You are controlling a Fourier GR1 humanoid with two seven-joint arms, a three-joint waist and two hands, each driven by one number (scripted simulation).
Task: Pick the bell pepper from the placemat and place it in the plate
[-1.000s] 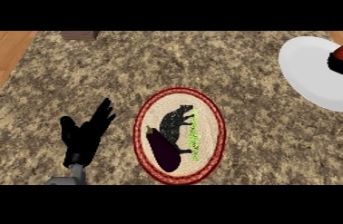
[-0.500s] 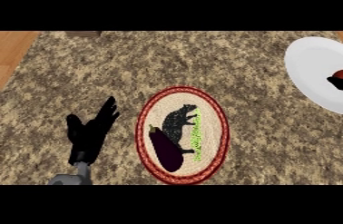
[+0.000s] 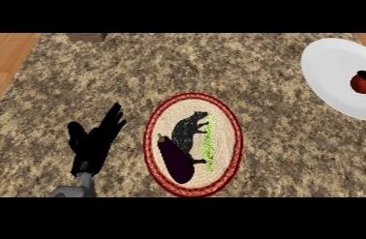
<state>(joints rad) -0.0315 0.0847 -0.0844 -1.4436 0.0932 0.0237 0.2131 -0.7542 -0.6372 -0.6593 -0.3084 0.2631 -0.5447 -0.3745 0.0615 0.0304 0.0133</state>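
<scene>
Bell pepper (image 3: 358,82), red, lies on the white plate (image 3: 330,73) at the right edge of the view, partly cut off by the frame. A second ago a dark shape, most likely the right hand, showed over the red thing at that edge; half a second ago only a sliver of it remained, and now a little of it still covers the top of the pepper. The right hand has left the view but for a small part by the pepper, so its state cannot be given. My reading is that the pepper is released and resting on the plate on its own, which would mean the placing step is done and the task is at or very near its end.

On the oval placemat (image 3: 162,131), with its red braided border and a dark animal figure at its middle, only an eggplant (image 3: 176,159) is left, lying at the lower left and apart from the plate. No pepper remains there.

At the lower left the left hand (image 3: 94,141) stands over the speckled tabletop (image 3: 107,73) beside the placemat, fingers straight and spread upward, grasping nothing; it rests there as in both earlier views. The plate sits a little further out of view than a second ago, which looks like a small shift of the head, not of the plate.
</scene>
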